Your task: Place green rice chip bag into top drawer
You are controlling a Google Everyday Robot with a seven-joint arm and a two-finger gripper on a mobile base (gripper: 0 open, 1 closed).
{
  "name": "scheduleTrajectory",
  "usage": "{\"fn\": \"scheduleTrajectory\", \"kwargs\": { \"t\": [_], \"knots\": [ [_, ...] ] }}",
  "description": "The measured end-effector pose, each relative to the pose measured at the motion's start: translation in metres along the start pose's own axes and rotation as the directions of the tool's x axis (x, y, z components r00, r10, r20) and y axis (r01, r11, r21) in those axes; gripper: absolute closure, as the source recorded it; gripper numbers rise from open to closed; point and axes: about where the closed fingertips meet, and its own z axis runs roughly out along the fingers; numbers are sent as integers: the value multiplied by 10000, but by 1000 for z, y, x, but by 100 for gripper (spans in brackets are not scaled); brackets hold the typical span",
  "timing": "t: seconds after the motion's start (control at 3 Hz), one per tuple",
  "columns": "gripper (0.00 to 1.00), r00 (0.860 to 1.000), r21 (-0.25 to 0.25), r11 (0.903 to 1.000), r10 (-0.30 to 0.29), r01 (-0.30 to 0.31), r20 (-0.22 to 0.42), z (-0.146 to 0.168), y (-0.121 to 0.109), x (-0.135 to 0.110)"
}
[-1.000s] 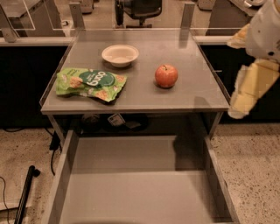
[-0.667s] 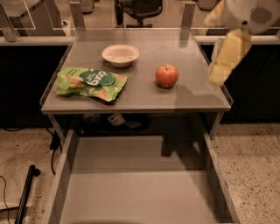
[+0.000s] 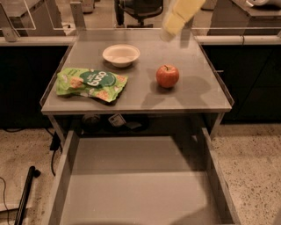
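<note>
Moved: since a second ago the gripper (image 3: 173, 24) has swung from the right side of the table up to the top of the view. The bag, the bowl and the apple have stayed where they were.
Green rice chip bag (image 3: 91, 83): it lies flat on the left front part of the tabletop (image 3: 206, 94), close to the front edge. Its round dark logo faces up. It is bright green and crinkly, with little pictures of chips on it.
Top drawer (image 3: 136, 184): it is pulled out, lower than the tabletop and in front of it. Its flat grey bottom shows. The bag is not in it.
Gripper: it is pale yellow and hangs over the back of the table. It is behind the apple, to the right of the bowl, and well apart from the bag.
Grip: the gripper is open.
Apple (image 3: 167, 75): it is red and stands upright on the right half of the tabletop, apart from the bag.
Bowl (image 3: 121, 55): it is small and white and sits behind the bag, nearer the back edge.
Shadow (image 3: 195, 85): a dark patch lies on the tabletop just right of the apple.
Wires (image 3: 120, 121): they hang under the front edge of the table.
Black stick (image 3: 26, 193): it lies on the speckled floor (image 3: 254, 154), left of the drawer.
Office chair (image 3: 140, 8): it is black and stands behind the table.
</note>
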Motion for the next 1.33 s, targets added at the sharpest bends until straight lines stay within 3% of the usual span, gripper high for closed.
{"fn": "scheduleTrajectory", "kwargs": {
  "t": [0.33,0.67,1.0,1.33],
  "knots": [
    [0,9983,655,9976,-255,221,522,-25,-12,-18],
    [0,9960,271,9991,-355,334,819,1,-4,-30],
    [0,9883,-362,9956,-815,868,1292,35,31,-60],
    [0,9900,-1492,9843,-771,945,1184,86,89,-61]
  ]
}}
